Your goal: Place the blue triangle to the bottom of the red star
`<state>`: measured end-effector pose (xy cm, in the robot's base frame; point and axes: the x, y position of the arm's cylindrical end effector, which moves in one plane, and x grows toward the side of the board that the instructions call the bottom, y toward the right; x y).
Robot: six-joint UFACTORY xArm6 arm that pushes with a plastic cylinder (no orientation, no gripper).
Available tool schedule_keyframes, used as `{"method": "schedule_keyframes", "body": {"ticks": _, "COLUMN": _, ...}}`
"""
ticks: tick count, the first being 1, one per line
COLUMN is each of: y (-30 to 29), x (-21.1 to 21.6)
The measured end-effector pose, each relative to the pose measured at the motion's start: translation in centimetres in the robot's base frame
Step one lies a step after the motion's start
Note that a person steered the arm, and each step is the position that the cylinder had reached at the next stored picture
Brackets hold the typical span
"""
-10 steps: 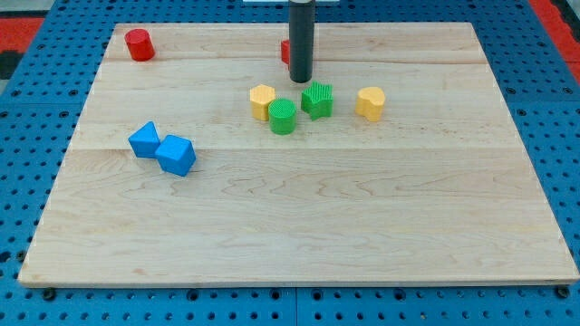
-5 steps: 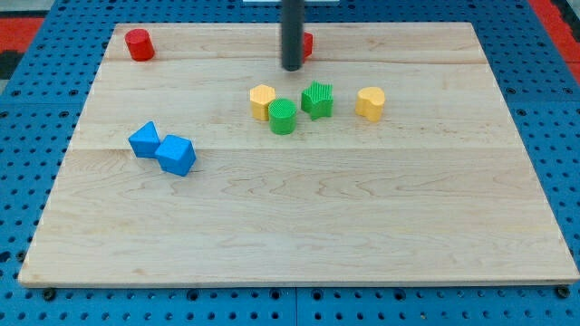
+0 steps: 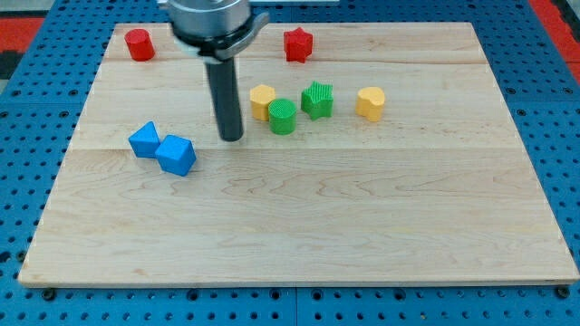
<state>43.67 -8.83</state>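
The red star (image 3: 297, 43) lies near the view's top, right of centre, fully in sight. Two blue blocks touch at the view's left: the blue triangle (image 3: 143, 140) and, just right and below it, a blue cube (image 3: 176, 155). My tip (image 3: 232, 138) rests on the board to the right of the blue cube, a short gap away, and left of the yellow and green cluster. The rod rises straight up from it.
A red cylinder (image 3: 138, 44) sits at the top left. A yellow hexagon (image 3: 262, 100), green cylinder (image 3: 283, 116), green star (image 3: 317, 99) and yellow block (image 3: 370, 102) form a row right of my tip. The wooden board (image 3: 299, 226) lies on blue pegboard.
My tip has moved from beside the red star down and to the left, now near the blue cube. The red star is uncovered. No block has moved.
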Motion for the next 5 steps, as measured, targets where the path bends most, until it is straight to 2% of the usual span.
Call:
{"method": "schedule_keyframes", "body": {"ticks": 1, "y": 0.3, "x": 5.8}}
{"method": "schedule_keyframes", "body": {"ticks": 2, "y": -8.0, "x": 10.3}}
{"method": "schedule_keyframes", "body": {"ticks": 3, "y": -14.4, "x": 6.7}}
{"method": "schedule_keyframes", "body": {"ticks": 5, "y": -7.2, "x": -1.6}}
